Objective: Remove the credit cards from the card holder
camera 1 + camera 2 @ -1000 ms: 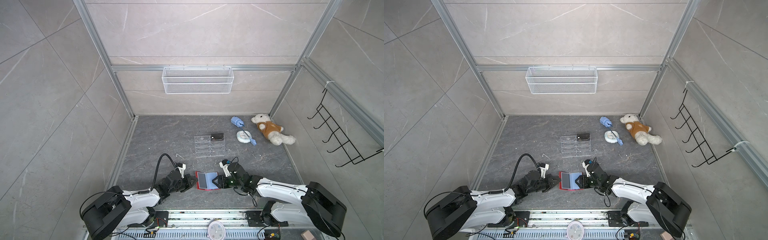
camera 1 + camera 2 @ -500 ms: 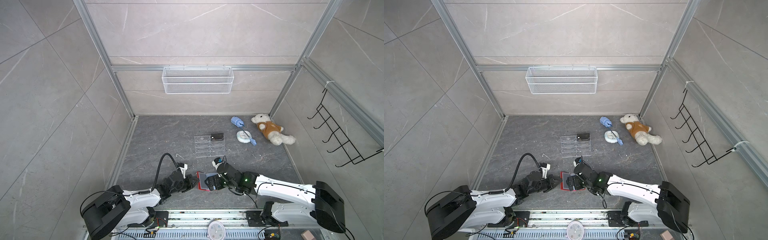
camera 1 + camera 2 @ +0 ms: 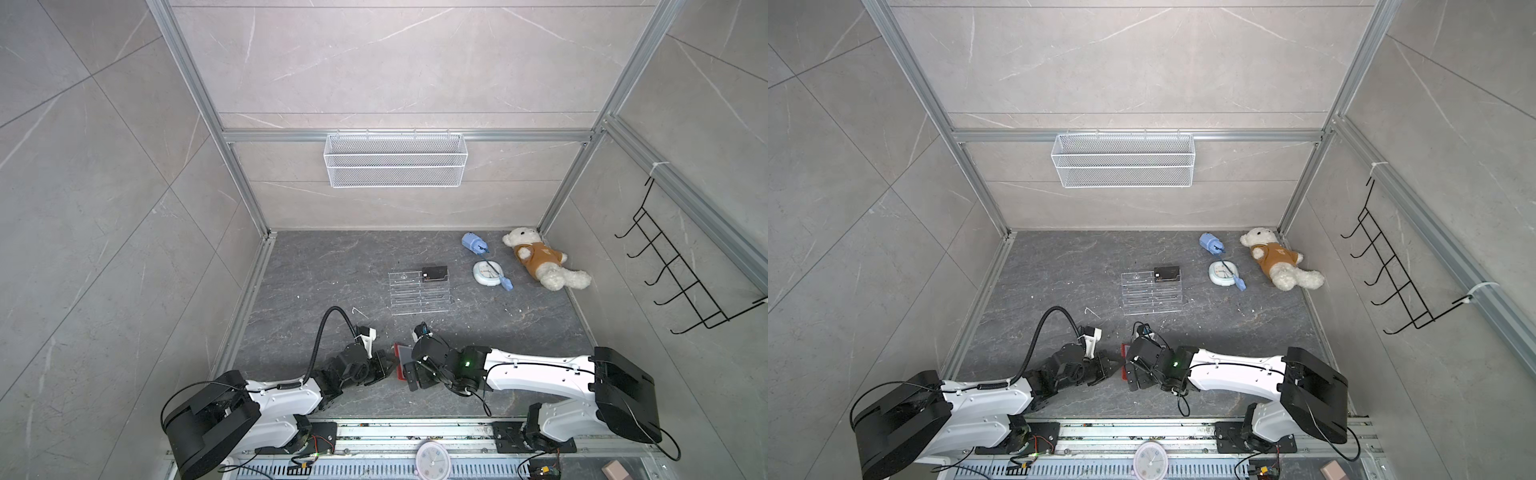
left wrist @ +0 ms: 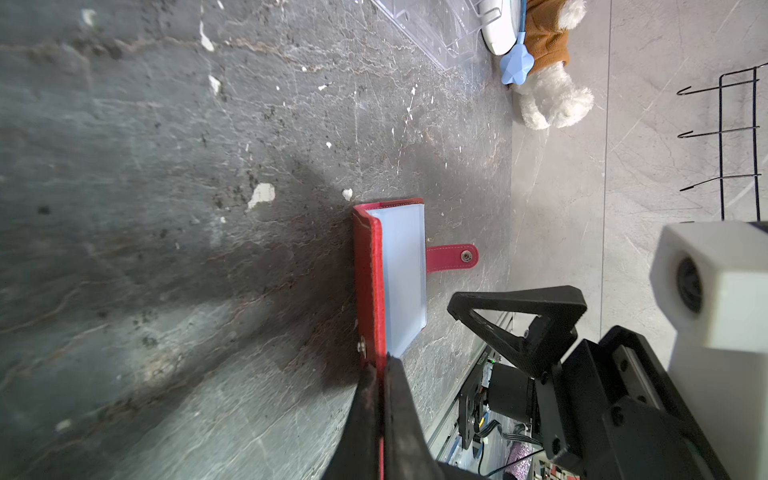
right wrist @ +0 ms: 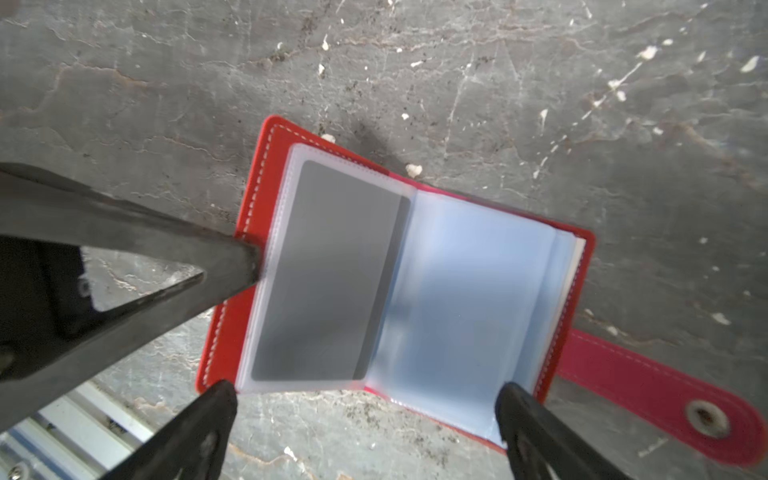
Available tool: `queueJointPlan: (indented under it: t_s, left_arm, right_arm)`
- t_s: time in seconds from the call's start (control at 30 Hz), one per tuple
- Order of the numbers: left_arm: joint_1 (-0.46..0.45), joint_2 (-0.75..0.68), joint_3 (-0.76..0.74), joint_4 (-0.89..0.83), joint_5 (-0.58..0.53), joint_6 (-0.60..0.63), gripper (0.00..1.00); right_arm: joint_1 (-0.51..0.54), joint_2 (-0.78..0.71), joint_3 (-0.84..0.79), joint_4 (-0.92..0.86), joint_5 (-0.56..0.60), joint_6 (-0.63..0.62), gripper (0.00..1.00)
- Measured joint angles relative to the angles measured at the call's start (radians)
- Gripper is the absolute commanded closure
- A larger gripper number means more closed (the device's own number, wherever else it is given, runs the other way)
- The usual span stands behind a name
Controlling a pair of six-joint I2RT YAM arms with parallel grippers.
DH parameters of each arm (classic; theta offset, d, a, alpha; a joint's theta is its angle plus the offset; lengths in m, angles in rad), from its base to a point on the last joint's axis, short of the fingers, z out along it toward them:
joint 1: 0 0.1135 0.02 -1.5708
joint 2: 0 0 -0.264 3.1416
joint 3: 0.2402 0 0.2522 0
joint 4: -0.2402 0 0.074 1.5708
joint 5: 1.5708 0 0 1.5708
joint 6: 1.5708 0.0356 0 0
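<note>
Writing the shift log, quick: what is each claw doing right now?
Left claw: closed, pinching the red cover of the card holder.
Right claw: open, holding nothing, over the holder's open sleeves.

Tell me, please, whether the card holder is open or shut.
Open: the card holder lies spread in the right wrist view, clear sleeves exposed, a dark card inside one.

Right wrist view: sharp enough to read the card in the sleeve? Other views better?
Right wrist view: soft, the snap tab smeared; sheen washes the credit card grey, no print legible. Left wrist view: floor crisp, dark shadow around the card holder, left gripper blurred near the lens. Both top views: evenly lit, holder mostly hidden.
</note>
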Motion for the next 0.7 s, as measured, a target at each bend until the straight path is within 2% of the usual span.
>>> queueJointPlan:
  t_s: [0.7]
  left_arm:
    - [-0.006,0.0,0.0,0.001,-0.009,0.007,1.0]
  right_arm:
    - [0.003,0.064,0.018,0.018,0.001,0.014,0.0]
